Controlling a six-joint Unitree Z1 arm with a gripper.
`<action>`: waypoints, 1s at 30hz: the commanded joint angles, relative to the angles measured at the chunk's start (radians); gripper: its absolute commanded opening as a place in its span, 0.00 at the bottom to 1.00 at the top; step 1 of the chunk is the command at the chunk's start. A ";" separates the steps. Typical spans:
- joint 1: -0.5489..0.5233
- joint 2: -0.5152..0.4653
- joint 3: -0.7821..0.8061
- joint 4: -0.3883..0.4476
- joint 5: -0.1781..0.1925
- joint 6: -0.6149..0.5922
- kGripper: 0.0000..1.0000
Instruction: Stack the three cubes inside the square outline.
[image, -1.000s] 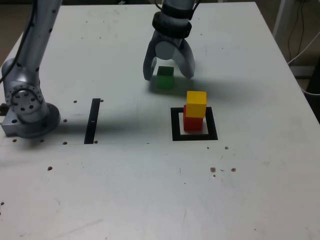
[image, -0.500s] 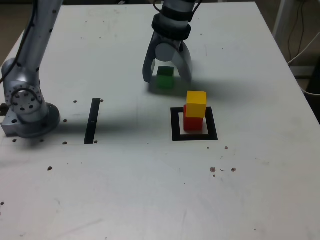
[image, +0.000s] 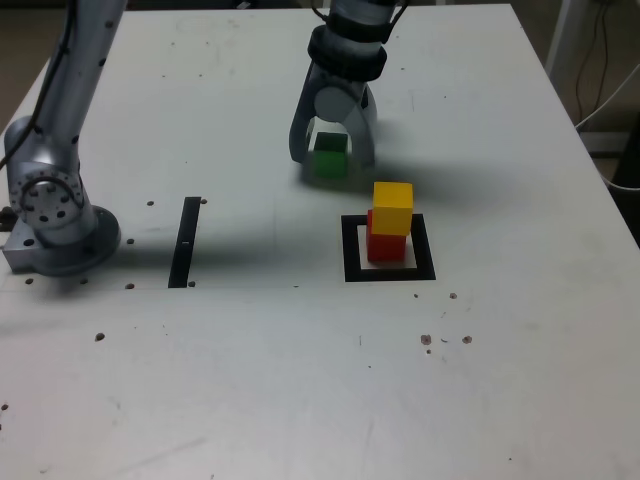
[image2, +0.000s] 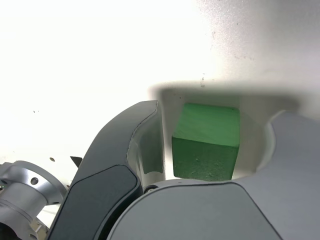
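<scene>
The green cube (image: 330, 160) (image2: 206, 145) rests on the white table, behind the square outline (image: 351, 250). My gripper (image: 332, 158) (image2: 215, 112) reaches down over it with one finger on each side. A narrow gap shows between each finger and the cube in the wrist view, so the jaws are open and partly drawn in. Inside the outline the yellow cube (image: 393, 206) sits on the red cube (image: 384, 246), slightly offset toward the exterior view's right.
The arm's base (image: 55, 215) stands at the exterior view's left. A thin black strip (image: 186, 241) lies between the base and the outline. Small dark specks dot the table (image: 300, 380). Cables (image: 605, 90) hang beyond the table's right edge.
The fingers have drawn in toward the green cube from a wide spread. The cube and the red-and-yellow stack have not moved.
</scene>
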 joint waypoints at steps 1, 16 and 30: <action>-0.001 0.003 -0.001 0.001 -0.002 0.000 0.30; -0.001 0.003 -0.001 -0.001 -0.007 0.000 0.30; -0.018 -0.055 -0.033 0.068 0.009 -0.020 0.30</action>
